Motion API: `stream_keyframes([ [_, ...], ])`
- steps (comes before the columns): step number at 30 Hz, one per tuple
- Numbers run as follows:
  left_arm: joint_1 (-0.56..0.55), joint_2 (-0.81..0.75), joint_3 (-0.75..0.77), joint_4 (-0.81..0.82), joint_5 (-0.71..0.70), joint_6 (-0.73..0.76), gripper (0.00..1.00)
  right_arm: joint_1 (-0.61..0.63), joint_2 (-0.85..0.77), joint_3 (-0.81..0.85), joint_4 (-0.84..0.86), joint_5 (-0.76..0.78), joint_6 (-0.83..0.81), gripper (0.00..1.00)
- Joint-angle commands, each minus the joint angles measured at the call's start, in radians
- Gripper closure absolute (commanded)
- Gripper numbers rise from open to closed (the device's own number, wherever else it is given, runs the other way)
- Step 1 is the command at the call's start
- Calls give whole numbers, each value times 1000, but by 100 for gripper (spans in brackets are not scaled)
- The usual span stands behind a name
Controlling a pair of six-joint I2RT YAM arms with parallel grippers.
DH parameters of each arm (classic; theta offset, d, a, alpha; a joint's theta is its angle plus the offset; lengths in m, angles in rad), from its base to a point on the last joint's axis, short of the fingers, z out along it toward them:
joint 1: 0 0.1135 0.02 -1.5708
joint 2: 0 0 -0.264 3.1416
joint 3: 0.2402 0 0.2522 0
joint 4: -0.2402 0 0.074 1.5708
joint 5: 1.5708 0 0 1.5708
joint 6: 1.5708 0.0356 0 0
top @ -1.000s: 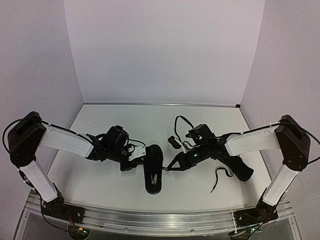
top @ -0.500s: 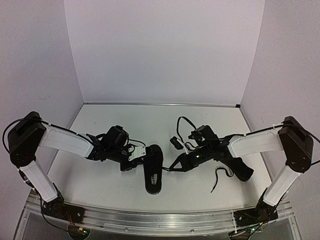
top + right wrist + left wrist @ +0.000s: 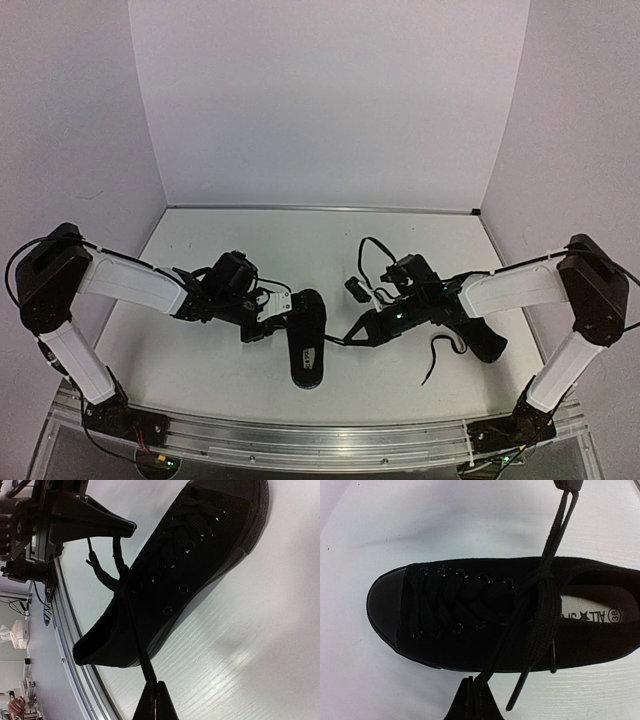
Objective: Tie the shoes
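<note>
One black shoe lies mid-table, toe away from the arms; it also fills the left wrist view and the right wrist view. Its laces cross in a knot over the tongue. My left gripper is at the shoe's left side, shut on one lace strand. My right gripper is at its right side, shut on the other lace strand, which runs taut to it. The second shoe lies partly under the right arm, with a loose lace trailing beside it.
A metal rail runs along the near table edge. Pale walls close off the back and both sides. A black cable loops above the right wrist.
The right arm has shifted slightly to the right, keeping its lace strand taut. The left arm and the middle shoe have stayed in place.
</note>
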Motion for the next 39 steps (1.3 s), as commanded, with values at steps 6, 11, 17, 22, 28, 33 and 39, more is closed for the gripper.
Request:
stream_keyframes([
  [6,19,-35,9,-20,-10,9,100,-9,17,38,-35,-26,-14,100],
  [11,19,-33,8,-25,-23,7,100,-9,5,23,-40,-4,-17,100],
  [17,27,-39,7,-27,-37,9,100,-12,-27,-16,-46,33,-6,100],
  [22,31,-35,16,-49,-51,13,100,-28,-28,-17,-51,45,-6,100],
  [28,27,-30,32,-69,-5,3,95,-33,22,42,-52,2,-14,100],
  [33,24,-50,33,-67,32,-19,71,-31,45,98,-60,-23,-18,84],
  [39,25,-123,-19,-37,-19,-73,53,-32,2,136,-115,0,-24,68],
])
